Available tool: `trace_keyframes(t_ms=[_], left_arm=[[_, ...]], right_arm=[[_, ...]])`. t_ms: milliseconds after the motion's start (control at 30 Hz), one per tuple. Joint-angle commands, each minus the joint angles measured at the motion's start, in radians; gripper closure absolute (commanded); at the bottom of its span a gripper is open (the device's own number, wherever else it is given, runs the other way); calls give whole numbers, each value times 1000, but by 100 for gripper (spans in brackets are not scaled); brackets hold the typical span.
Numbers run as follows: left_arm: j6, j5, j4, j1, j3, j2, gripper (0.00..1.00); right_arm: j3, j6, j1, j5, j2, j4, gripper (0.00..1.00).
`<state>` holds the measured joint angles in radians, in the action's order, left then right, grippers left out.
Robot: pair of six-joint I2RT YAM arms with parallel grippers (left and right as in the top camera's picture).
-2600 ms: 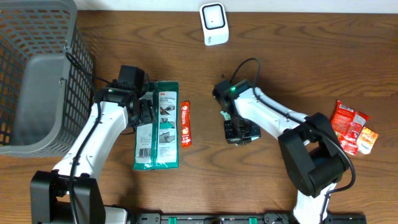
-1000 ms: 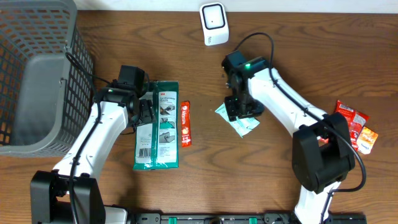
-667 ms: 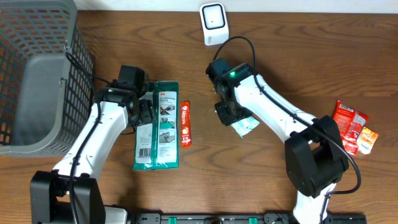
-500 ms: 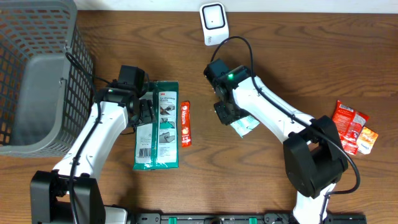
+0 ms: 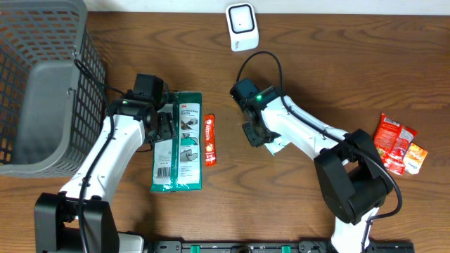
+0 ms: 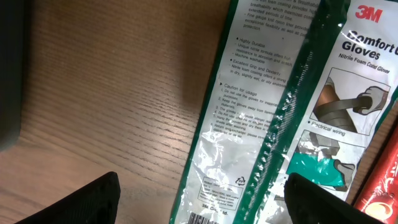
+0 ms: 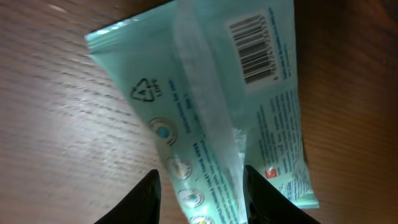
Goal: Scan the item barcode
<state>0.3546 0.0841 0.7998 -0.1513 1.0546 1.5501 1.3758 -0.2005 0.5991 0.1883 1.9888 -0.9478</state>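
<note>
1. Right gripper (image 7: pixel 200 193): the fingers are partly closed and straddle the near end of the teal packet (image 7: pixel 249 93). One finger overlaps the film. I can't tell whether it's actually pinched.
2. The packet's long axis runs straight out from between the fingers, slightly skewed. It looks low over the wood, or lying on it.
3. The barcode (image 7: pixel 256 48) is on the end farthest from the fingers, facing up at the wrist camera.
4. The white scanner (image 5: pixel 241 27) sits well apart, out past the gripper toward the table's far edge.
5. The key relation is that the code faces up, not at the scanner. My guess is the move needs a firm grip, a lift, and then tilting the far end toward the scanner.
6. Left gripper (image 6: pixel 202 199): the jaws are spread wide and hold nothing, parked over the glove pack (image 6: pixel 273 112). The right arm is nearer both the packet and the scanner.
</note>
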Motion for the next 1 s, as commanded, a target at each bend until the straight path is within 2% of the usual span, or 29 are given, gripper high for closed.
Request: trace_keyframes(t_ms=[0, 333, 600, 800, 867, 967], left_arm=[[-5, 6, 0, 6, 16, -7, 15], [-5, 6, 0, 6, 16, -7, 15], [-5, 6, 0, 6, 15, -7, 15], [-5, 6, 0, 6, 16, -7, 15], [-5, 6, 0, 6, 16, -7, 15], [-5, 6, 0, 6, 15, -7, 15]], right_arm=[[-32, 8, 5, 71, -8, 24, 61], [-100, 8, 5, 34, -8, 97, 60], [-129, 7, 5, 16, -8, 126, 63], [-129, 7, 5, 12, -8, 121, 57], [-129, 7, 5, 12, -8, 121, 60], [-129, 7, 5, 12, -8, 122, 73]])
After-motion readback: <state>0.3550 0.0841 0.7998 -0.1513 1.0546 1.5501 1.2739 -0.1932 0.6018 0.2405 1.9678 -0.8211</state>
